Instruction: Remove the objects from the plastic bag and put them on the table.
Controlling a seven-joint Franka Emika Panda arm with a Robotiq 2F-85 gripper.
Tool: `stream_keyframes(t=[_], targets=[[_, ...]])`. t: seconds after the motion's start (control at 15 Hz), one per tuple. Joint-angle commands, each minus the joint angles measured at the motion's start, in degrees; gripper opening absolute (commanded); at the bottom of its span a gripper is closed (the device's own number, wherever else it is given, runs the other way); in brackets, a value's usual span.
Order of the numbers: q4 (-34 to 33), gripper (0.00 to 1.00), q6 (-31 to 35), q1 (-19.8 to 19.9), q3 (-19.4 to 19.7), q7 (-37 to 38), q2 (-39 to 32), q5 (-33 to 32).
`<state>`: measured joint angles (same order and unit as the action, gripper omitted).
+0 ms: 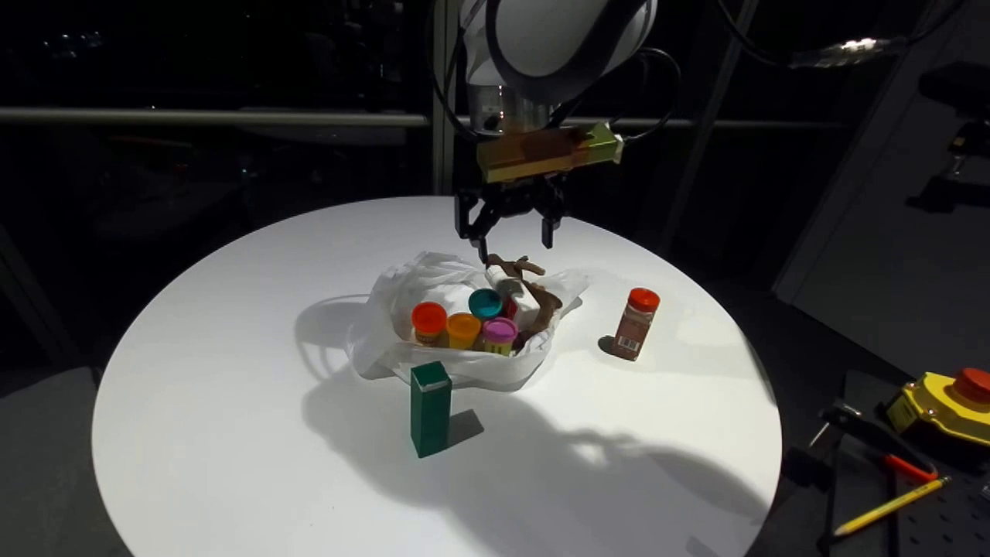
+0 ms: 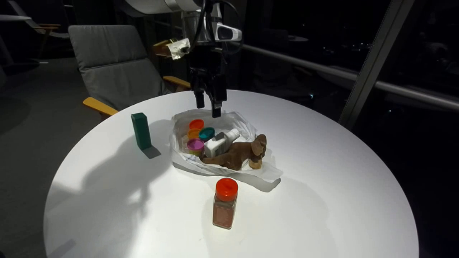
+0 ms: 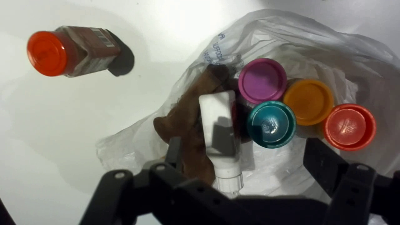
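- Tool (image 1: pixel 516 244) hangs over plastic bag (image 1: pixel 495 374), jaws spread wide, nothing in its grip.
- Bag sits mouth-up on the bench (image 1: pixel 201 348). Inside: red-lidded tub (image 3: pixel 350 127), orange-lidded tub (image 3: pixel 308 101), purple-lidded tub (image 3: pixel 262 80), teal-lidded tub (image 3: pixel 271 124), white bottle (image 3: pixel 218 125) lying tilted, brown toy (image 2: pixel 236 156) next to it at the bag's edge.
- Out on the bench: green box (image 1: pixel 431 414), upright, near the bag; red-capped bottle (image 2: pixel 225 211), upright, apart from it.
- Step (my call): between picks, two items out, six to go, lining up the next.
- Likely target: white bottle; wrist view puts it between the jaws, off-centre. Not certain.
- Next move: centre over the bottle, go straight down, close across its narrow body. Brown toy lies tight alongside; avoid pinching it or the bag film. Then lift past the rim, set down on the bench.
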<state>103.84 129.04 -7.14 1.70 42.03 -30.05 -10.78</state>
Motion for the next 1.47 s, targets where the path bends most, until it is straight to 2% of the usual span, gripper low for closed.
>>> stream_keyframes(t=[0.0,0.47,1.33,1.4], targets=[[-7.2,1.0,-0.9,1.6,-0.7,-8.4,-5.2,4.9],[-12.5,1.0,-2.1,3.1,0.0,-20.4,-12.0,9.2],[-23.7,1.0,-7.1,5.5,0.4,-23.4,-20.5,11.3],[-24.3,0.78,-7.6,5.4,0.4,-23.4,-21.0,11.4]])
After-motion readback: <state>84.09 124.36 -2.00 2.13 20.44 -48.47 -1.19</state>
